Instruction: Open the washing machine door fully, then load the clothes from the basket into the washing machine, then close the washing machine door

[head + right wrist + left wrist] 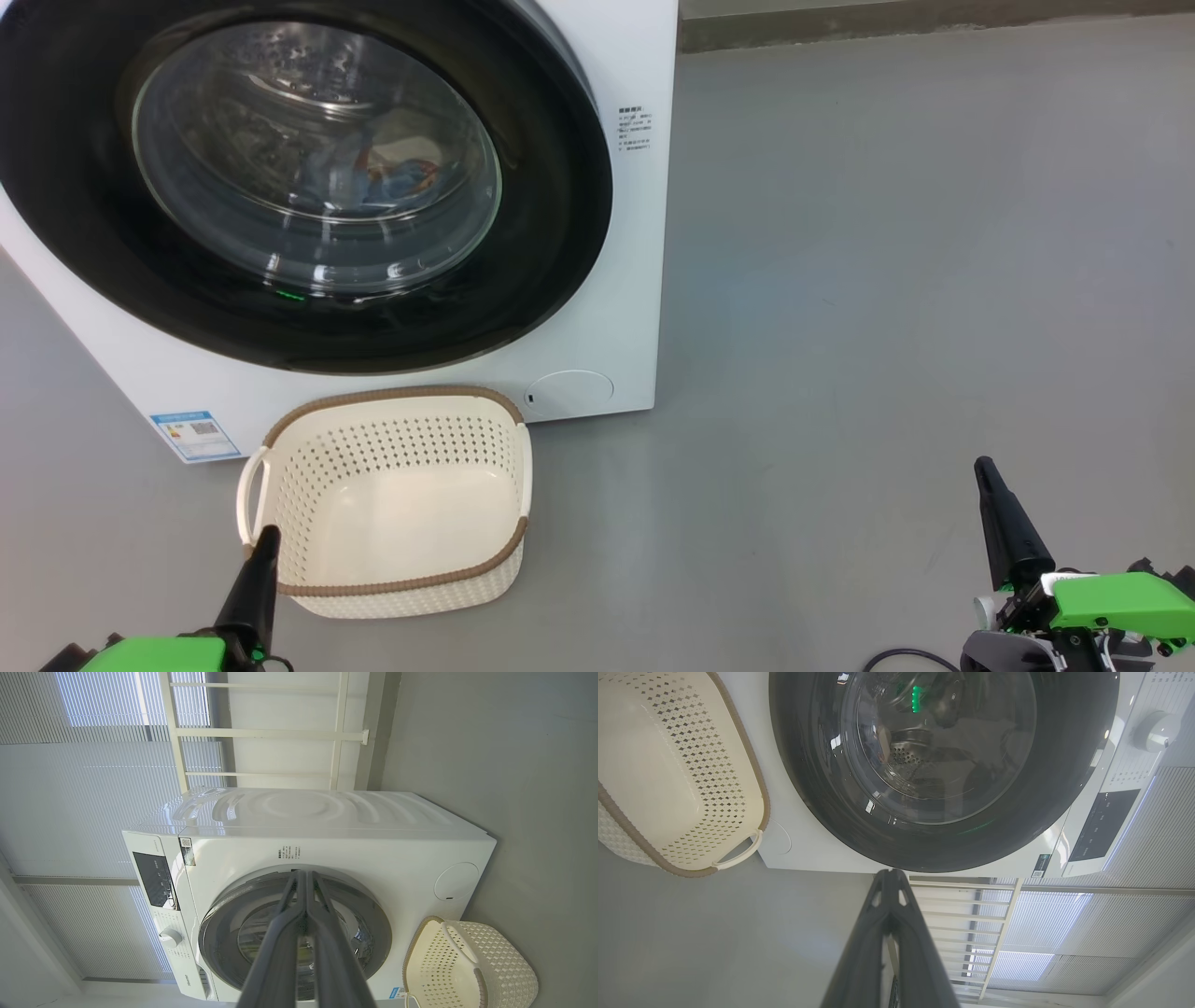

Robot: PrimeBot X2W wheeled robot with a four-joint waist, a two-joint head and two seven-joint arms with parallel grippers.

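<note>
The washing machine door (313,159) is shut on the white washing machine (635,280). The blue clothes (392,182) lie inside, behind the glass. The cream basket (401,443) stands just in front. The left gripper (269,534) and the right gripper (984,467) each have fingers pressed together, holding nothing.

Right gripper (302,873), two dark fingers pressed tip to tip, rises from btm ctr of a frame turned sideways, w/ grey floor (514,765) down the right edge. Behind it: white front-load washing machine (373,858), its round washing machine door (217,933) w/ dark rim sitting flush to the front, glass ctr partly hidden by the fingers. Black control panel (154,879) and white dial (170,938) at frame left; round filter cover (456,881) and blue label sticker (398,992) nr the floor end. Cream perforated basket (504,975) w/ brown rim stands on the floor just beside the machine's front. Window blinds (93,788) and a white rail frame (261,732) beyond.
</note>
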